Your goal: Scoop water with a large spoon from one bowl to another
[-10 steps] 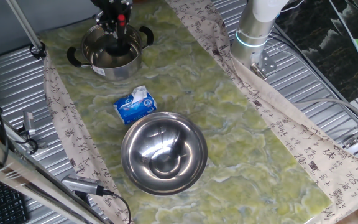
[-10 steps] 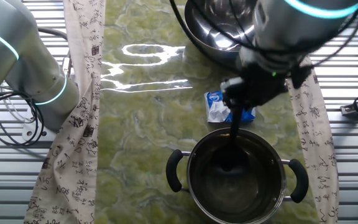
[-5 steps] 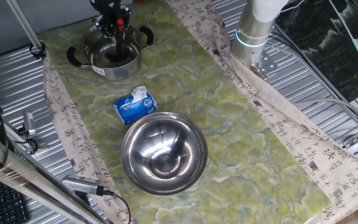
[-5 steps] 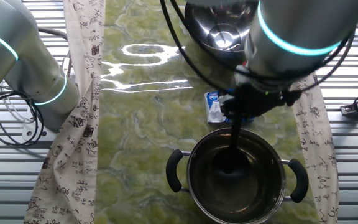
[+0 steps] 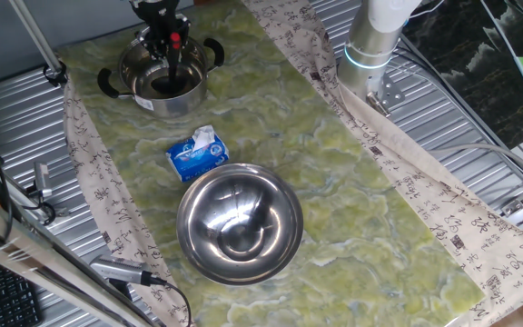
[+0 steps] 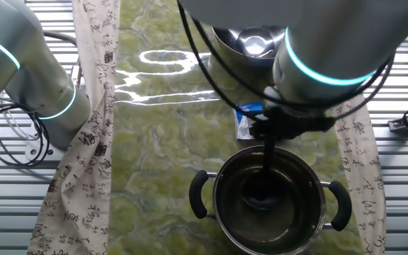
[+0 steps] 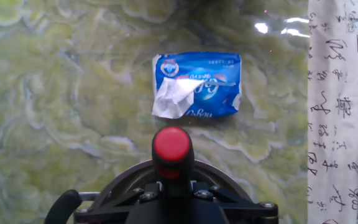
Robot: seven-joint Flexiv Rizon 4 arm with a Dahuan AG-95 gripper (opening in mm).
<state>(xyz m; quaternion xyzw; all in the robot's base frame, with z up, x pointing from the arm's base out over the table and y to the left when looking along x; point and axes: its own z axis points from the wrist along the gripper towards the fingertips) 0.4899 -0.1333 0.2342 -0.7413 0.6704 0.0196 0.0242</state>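
Note:
My gripper hangs over the two-handled steel pot at the far left and is shut on the large spoon. The spoon's slim dark handle runs down into the pot, and its lower end sits near the pot's bottom. Its round red end shows above the jaws in the hand view. Water shows only as a faint sheen inside the pot. The big steel bowl stands near the front, apart from the gripper; its top edge shows in the other fixed view.
A blue-and-white tissue pack lies between pot and bowl, also in the hand view. Patterned cloth strips border the green mat. The arm's base stands at the back right. Cables and tools lie left.
My gripper has come down a little over the pot with the spoon still in it. The spoon's lower end stays inside the pot.

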